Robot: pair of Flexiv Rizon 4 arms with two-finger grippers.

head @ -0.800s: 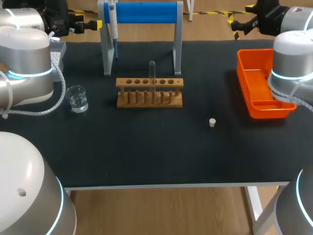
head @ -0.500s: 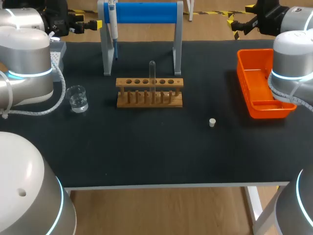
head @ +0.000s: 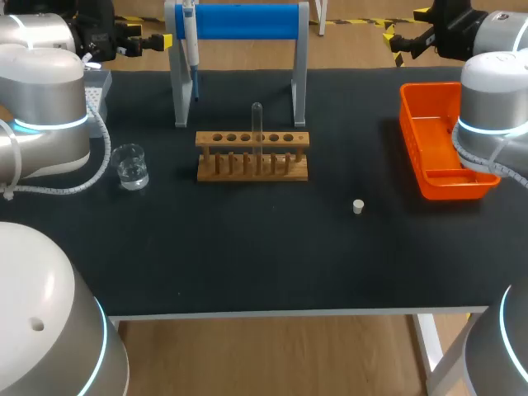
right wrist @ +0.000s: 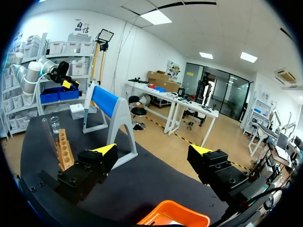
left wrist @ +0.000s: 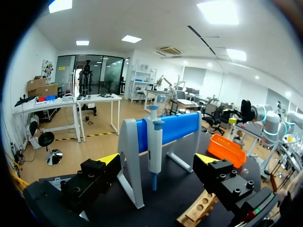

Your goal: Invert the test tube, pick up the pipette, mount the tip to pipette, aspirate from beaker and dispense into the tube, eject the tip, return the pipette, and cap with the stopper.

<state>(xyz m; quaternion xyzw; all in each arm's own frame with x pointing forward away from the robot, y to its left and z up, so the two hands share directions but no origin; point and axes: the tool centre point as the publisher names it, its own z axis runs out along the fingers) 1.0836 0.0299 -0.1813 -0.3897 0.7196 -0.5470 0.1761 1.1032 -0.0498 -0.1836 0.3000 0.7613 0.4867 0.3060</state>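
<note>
- no change since earlier frames; both arms stationary.
- left gripper: fingers wide apart, empty; pipette ahead.
- right gripper: fingers wide apart, empty.
- test tube upright in rack.

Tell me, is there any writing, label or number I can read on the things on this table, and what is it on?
No text here can be read.
The pipette, the blue stand, the wooden rack, the test tube, the orange tray and the stopper show no print.
The beaker: any marks on its glass are too small to tell.
</note>
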